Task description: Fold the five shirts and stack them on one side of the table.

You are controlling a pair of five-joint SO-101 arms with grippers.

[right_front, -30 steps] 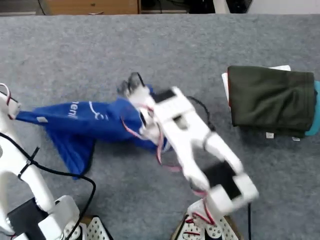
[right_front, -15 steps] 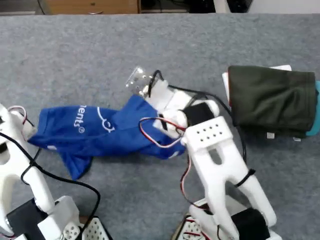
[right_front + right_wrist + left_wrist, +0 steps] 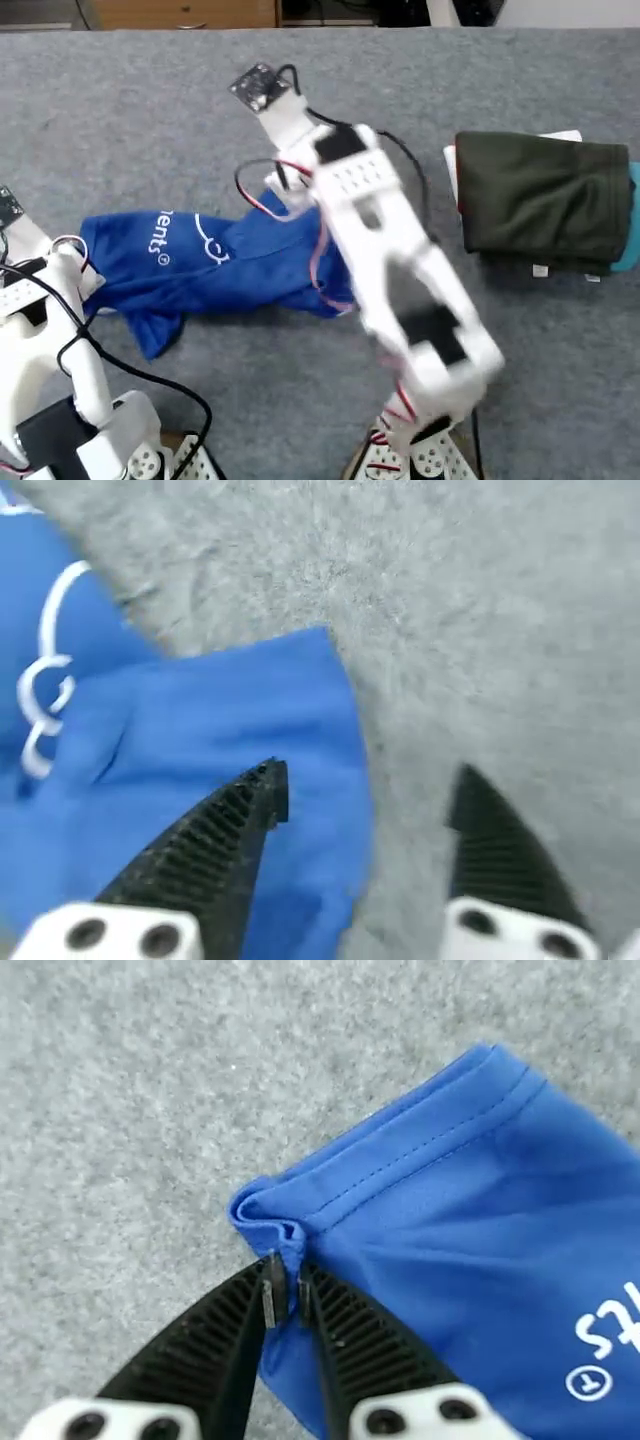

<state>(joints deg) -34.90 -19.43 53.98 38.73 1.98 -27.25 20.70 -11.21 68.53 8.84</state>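
A blue shirt [image 3: 215, 265] with white print lies crumpled and stretched sideways on the grey table cover, left of centre. My left gripper [image 3: 285, 1295] is shut on a bunched hem corner of the blue shirt [image 3: 450, 1230], at the shirt's left end [image 3: 78, 268]. My right gripper [image 3: 370, 780] hangs open above the shirt's far right edge [image 3: 200, 750], one finger over cloth and the other over bare cover. The right arm [image 3: 380, 230] crosses over the shirt's right end.
A stack of folded shirts stands at the right edge, a dark green one [image 3: 540, 195] on top and a teal one [image 3: 630, 235] showing beneath. The arm bases and their cables [image 3: 150, 380] sit along the near edge. Bare grey cover [image 3: 150, 120] lies behind the shirt.
The right gripper has let go of the shirt's right end and moved up and toward the far side. The left gripper has drawn the shirt's left end a little rightward.
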